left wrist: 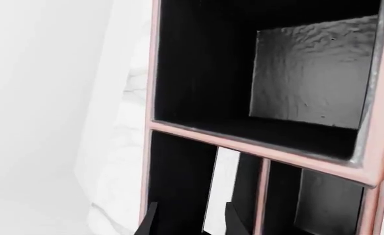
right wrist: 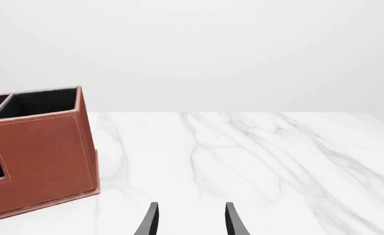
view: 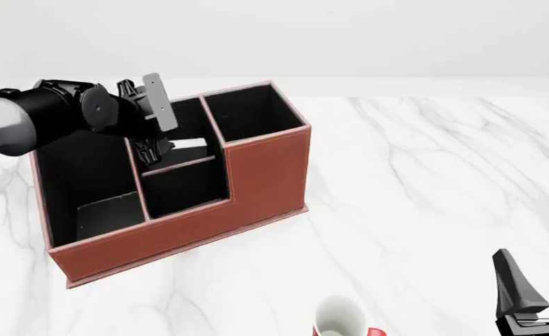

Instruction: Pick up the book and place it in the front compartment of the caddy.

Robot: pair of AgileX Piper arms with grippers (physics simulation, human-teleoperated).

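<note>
The caddy (view: 255,175) is a reddish-brown organiser with black lining, standing left of centre on the table. My left gripper (view: 153,150) hangs over its middle, fingers pointing down into it. In the left wrist view the left gripper (left wrist: 192,223) stands open. The book (left wrist: 219,186) shows its white page edge upright between the fingers, close to one of them, inside a narrow compartment. From the front, the book (view: 190,145) shows behind the low middle divider, in the far middle compartment. My right gripper (view: 539,280) is open and holds nothing, far from the caddy.
A white-and-red mug (view: 340,318) stands at the near edge, left of the right gripper. The caddy (right wrist: 41,156) also appears at the edge of the right wrist view, with white marble table (right wrist: 257,161) beyond the right gripper (right wrist: 190,220).
</note>
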